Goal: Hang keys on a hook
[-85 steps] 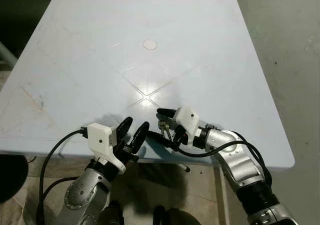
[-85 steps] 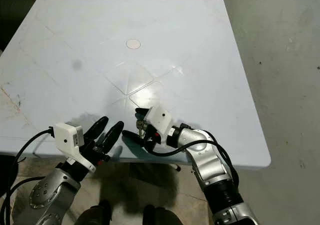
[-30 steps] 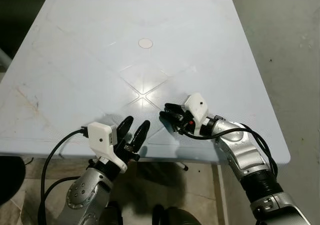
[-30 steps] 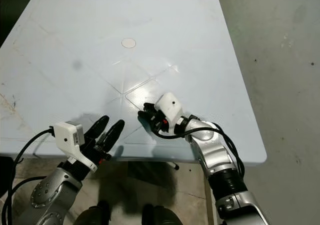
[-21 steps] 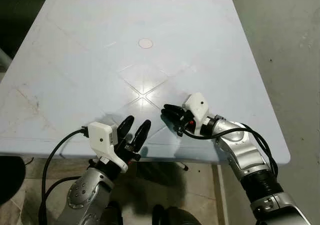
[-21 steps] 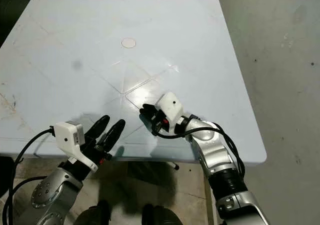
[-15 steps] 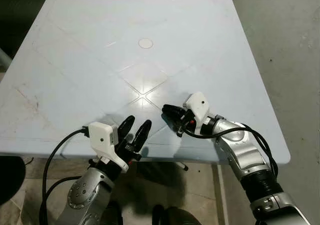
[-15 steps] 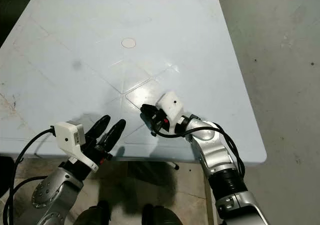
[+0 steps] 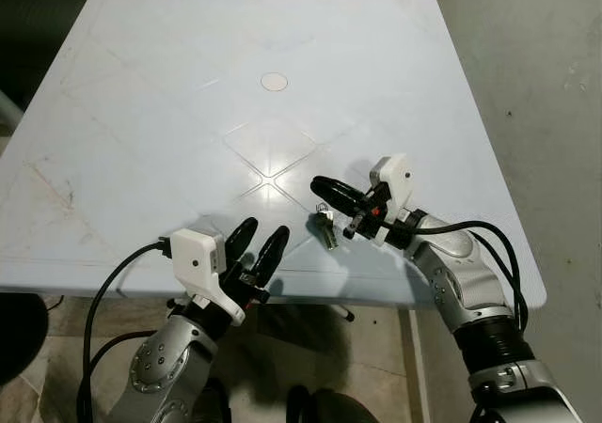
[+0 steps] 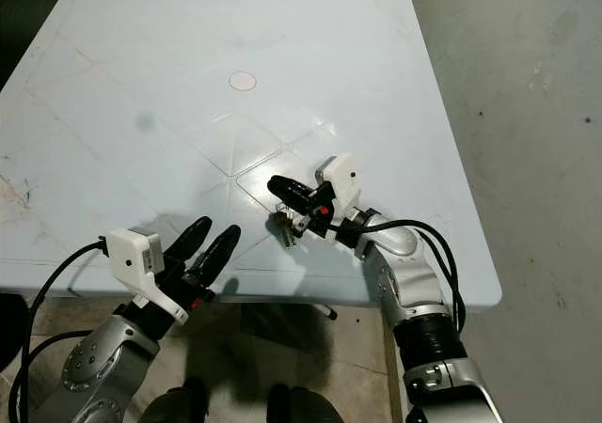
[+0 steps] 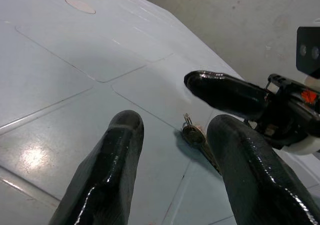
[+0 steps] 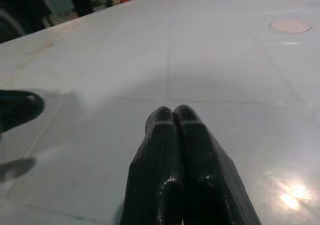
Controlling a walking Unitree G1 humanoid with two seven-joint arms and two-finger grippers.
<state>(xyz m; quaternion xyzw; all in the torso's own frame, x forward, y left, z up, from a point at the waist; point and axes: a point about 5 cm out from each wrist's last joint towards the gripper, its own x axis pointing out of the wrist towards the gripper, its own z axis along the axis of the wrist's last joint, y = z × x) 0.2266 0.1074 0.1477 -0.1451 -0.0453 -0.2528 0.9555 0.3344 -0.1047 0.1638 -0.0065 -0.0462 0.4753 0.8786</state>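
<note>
A small bunch of keys (image 9: 325, 226) lies on the pale blue table (image 9: 169, 56) near its front edge; the left wrist view has the keys (image 11: 192, 134) flat on the surface with the ring tipped up. My right gripper (image 9: 320, 184) hovers just above and behind them, pointing left. Its fingers (image 12: 172, 135) are pressed together, with nothing visible between them. My left gripper (image 9: 263, 232) is open at the table's front edge, left of the keys, pointing at them.
A round white cap (image 9: 275, 82) sits in the middle of the table. Bare grey concrete floor (image 9: 555, 85) runs along the table's right side. The front edge (image 9: 282, 291) lies just under both wrists.
My right gripper has lifted off the table and pulled back to the right, uncovering the keys beneath its tips. The left gripper has stayed where it was.
</note>
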